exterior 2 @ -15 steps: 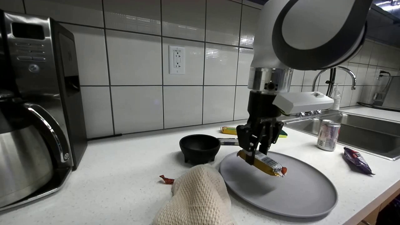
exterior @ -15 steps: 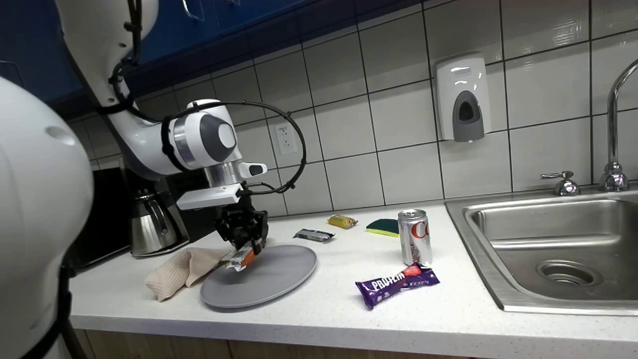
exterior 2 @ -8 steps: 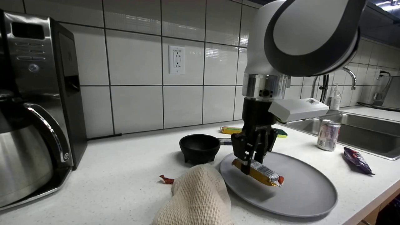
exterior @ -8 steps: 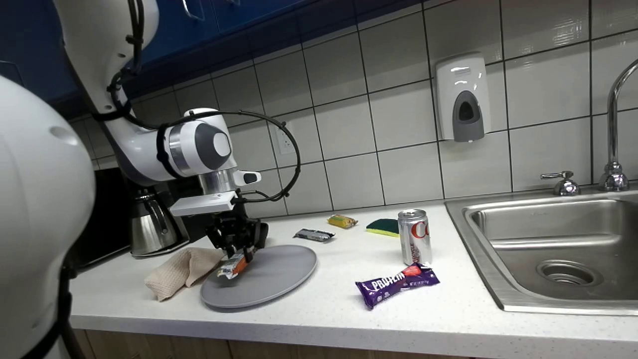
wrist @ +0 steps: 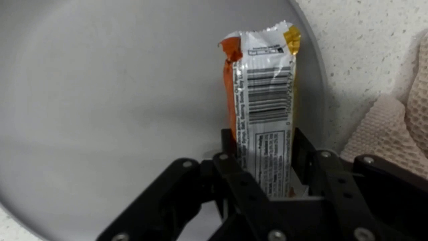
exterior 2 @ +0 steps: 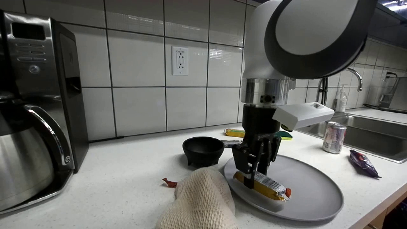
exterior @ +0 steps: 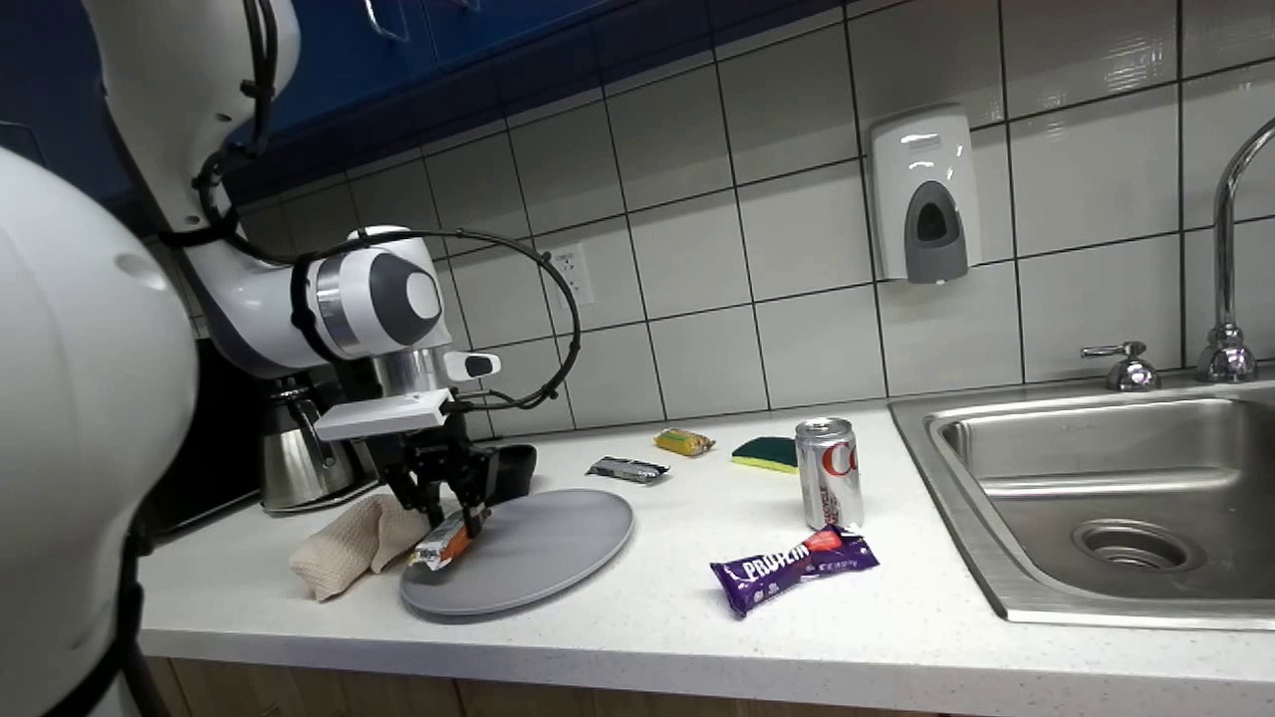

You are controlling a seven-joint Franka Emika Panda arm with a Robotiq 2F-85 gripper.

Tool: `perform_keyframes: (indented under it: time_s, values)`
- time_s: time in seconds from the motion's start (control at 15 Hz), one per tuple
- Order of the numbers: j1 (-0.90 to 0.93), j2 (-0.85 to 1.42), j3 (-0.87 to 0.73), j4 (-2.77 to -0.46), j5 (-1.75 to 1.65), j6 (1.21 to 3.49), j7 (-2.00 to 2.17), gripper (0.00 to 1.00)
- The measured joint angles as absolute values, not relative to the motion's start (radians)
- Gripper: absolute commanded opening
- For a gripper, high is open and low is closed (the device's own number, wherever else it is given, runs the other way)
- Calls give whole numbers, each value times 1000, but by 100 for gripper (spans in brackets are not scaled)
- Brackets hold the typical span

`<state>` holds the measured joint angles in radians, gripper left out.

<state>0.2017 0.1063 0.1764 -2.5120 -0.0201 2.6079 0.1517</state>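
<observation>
Because the hand (wrist: pixel 264 136) has come lower over the last second, the snack bar (wrist: pixel 267 90) it holds is now just above the grey plate (wrist: pixel 100 117) or resting on it; no view settles which. The fingers (wrist: pixel 302 152) are drawn in to the bar's width, one along each long side, barcode uppermost. They have also moved across towards the crumpled cloth (exterior 2: pixel 202 200), so the bar is over the plate near the rim on that side. For the work in hand, I judge that little height is left to lose, and the bar has not been let go. Near the plate, a black bowl (exterior 2: pixel 203 156) stands on the white surface (exterior 2: pixel 127 178), and a red scrap (exterior 2: pixel 170 183) lies beside the cloth. Farther off, a silver packet (exterior: pixel 628 469) and a yellow packet (exterior: pixel 683 441) lie near the tiled wall (exterior: pixel 812 339), with a green sponge (exterior: pixel 765 452) beyond. A drink can (exterior: pixel 829 473) stands upright near the sink (exterior: pixel 1146 614), a purple protein bar (exterior: pixel 787 570) close to it.
</observation>
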Motion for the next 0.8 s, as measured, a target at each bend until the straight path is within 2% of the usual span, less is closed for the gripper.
perform_keyframes:
  time_s: [0.13, 0.2, 0.33, 0.53, 0.8]
  values:
    - [204, 106, 176, -2512, -20, 2599, 152, 18]
    - [204, 106, 176, -2512, -20, 2596, 152, 68]
    - [204, 106, 176, -2512, -20, 2589, 152, 75]
    - [204, 104, 176, -2512, -20, 2584, 152, 98]
    - [203, 84, 166, -2512, -22, 2577, 168, 100]
